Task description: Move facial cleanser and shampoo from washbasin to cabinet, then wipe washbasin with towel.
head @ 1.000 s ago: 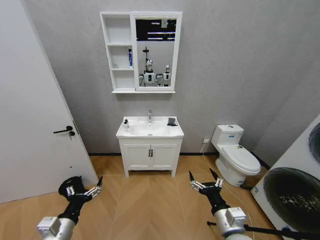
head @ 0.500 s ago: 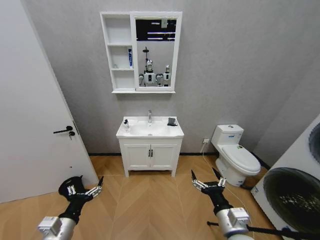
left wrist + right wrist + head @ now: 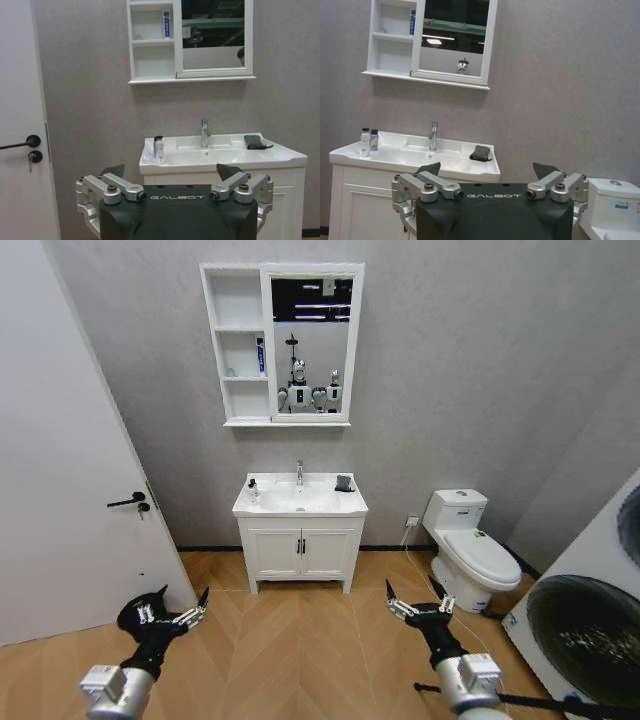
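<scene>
Approach step; nothing grasped yet. Left tool [image 3: 172, 619] hung spread, well short of the washbasin [image 3: 300, 500]. Two bottles [image 3: 369, 141] stood at its left end, towel [image 3: 344, 483] at its right; cabinet [image 3: 237, 345] above. Right tool [image 3: 419, 606] likewise spread and empty. Next move probably requires closing in.

"GALBOT" on left claw [image 3: 172, 177], right claw [image 3: 487, 175]

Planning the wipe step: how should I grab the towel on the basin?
Judging from here, pinch the towel from above across its folded bulk. It lies flat, to the right of the tap on the washbasin deck, and the wall behind blocks any rear approach.
</scene>
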Robot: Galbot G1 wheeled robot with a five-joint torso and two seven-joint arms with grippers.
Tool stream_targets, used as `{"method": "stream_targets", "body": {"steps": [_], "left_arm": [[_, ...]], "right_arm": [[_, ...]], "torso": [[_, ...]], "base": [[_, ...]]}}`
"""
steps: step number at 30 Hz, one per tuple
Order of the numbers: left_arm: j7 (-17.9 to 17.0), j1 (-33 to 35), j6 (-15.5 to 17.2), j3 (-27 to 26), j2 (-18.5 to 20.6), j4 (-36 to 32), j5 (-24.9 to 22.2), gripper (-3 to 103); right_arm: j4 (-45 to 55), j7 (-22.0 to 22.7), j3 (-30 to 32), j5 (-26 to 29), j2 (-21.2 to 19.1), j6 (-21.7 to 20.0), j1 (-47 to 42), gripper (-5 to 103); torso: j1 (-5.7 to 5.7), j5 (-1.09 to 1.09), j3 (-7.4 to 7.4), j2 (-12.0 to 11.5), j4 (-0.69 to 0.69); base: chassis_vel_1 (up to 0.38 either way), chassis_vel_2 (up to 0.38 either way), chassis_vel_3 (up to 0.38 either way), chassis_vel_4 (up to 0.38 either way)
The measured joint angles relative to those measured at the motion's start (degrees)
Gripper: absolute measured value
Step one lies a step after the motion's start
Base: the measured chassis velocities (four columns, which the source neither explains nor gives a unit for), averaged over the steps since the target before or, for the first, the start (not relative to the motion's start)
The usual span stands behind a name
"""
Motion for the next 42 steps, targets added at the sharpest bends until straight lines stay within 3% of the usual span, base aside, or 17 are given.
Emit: {"method": "stream_targets", "body": {"steps": [19, 33, 36, 38, 42], "left_arm": [[0.95, 1.38, -1.71, 0.20, -1.35, 0.52, 1.13, 100], [0.99, 0.81, -1.81, 0.21, -1.46, 0.69, 1.33, 100], [0.97, 0.67, -1.71, 0.32, -1.50, 0.69, 1.42, 100], [0.95, 0.64, -1.68, 0.47, -1.71, 0.73, 1.64, 100], [0.95, 0.70, -1.68, 0.57, -2.10, 0.76, 1.87, 100]], "right_arm": [[-0.03, -0.13, -0.30, -0.11, 0.18, 0.22, -0.42, 100], [-0.85, -0.38, -0.35, -0.06, -0.02, 0.41, -0.06, 100], [-1.01, -0.43, -0.34, -0.05, -0.09, 0.45, 0.07, 100], [-1.15, -0.50, -0.33, -0.04, -0.11, 0.58, 0.08, 100], [-1.38, -0.54, -0.36, -0.02, -0.14, 0.68, 0.17, 100]], "torso": [[0.02, 0.03, 0.01, 0.00, 0.02], [0.02, -0.04, 0.01, 0.00, -0.01], [0.02, 0.04, 0.01, -0.01, 0.01], [0.03, -0.07, 0.00, -0.01, -0.03], [0.01, 0.06, 0.01, -0.01, 0.01]], "base": [[-0.139, 0.135, 0.139, -0.134], [-0.315, 0.318, 0.316, -0.320], [-0.328, 0.357, 0.320, -0.354], [-0.352, 0.329, 0.337, -0.352], [-0.331, 0.329, 0.327, -0.338]]}}
